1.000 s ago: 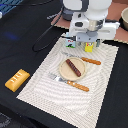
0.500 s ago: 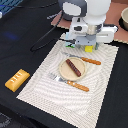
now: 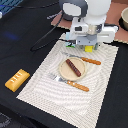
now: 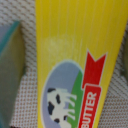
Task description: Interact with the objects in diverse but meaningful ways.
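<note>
Wrist view, yellow box (image 4: 75,50) reading "BUTTER", cow logo, pincer state unclear.

Carton (image 4: 11,70) apart from butter box (image 4: 75,60).

Yellow butter box (image 4: 75,60) on mat; sausage (image 3: 73,67) on plate.

Brown sausage (image 3: 73,67) on plate (image 3: 63,73); orange-yellow ridged block (image 3: 17,80) well apart, off placemat (image 3: 50,90).
</note>
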Robot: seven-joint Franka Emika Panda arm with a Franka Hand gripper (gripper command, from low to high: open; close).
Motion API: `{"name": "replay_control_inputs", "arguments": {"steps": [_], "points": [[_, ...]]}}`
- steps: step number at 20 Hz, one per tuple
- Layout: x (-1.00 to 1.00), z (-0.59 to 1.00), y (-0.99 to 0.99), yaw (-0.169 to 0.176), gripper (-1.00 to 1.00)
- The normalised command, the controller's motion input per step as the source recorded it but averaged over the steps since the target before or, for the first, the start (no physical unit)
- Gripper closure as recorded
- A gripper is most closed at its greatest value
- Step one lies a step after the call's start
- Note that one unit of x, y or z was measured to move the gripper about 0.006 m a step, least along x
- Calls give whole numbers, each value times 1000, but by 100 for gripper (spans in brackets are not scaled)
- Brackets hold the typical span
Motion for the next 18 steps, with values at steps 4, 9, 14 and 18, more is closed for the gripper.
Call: {"name": "replay_control_inputs", "arguments": {"steps": [4, 9, 14, 18], "points": [[180, 80, 177, 0, 100], [-50, 951, 133, 0, 100], [-173, 1000, 0, 0, 100], [-111, 1000, -26, 13, 100]]}}
